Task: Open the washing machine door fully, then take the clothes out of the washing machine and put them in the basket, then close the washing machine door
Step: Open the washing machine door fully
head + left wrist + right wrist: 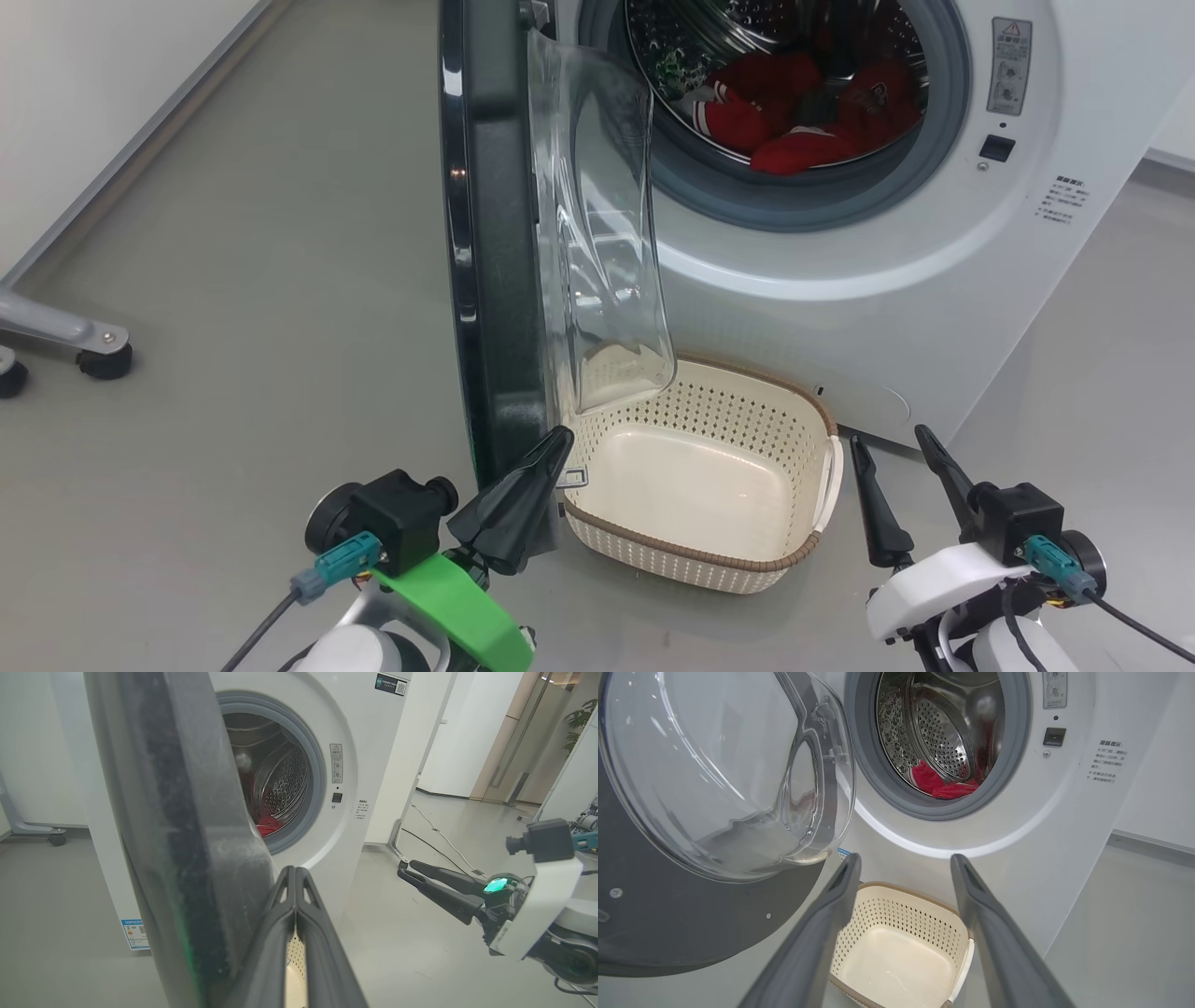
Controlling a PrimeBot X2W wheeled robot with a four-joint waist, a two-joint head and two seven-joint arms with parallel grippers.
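Note:
The white washing machine (pixel 896 280) stands with its round black door (pixel 490 233) swung out edge-on toward me, the clear glass bowl (pixel 607 224) bulging to the right. Red clothes (pixel 794 112) lie in the steel drum; they also show in the right wrist view (pixel 943 784). The cream basket (pixel 812 420) sits empty on the floor below the opening. My left gripper (pixel 560 437) is shut, its tip against the door's lower edge (pixel 187 868), holding nothing. My right gripper (pixel 887 439) stands open to the right of the basket (pixel 957 924).
A grey wheeled frame leg (pixel 65 336) stands on the floor at the far left by the wall. Cables (pixel 439 835) run across the floor to the right of the machine. Grey floor spreads left of the door.

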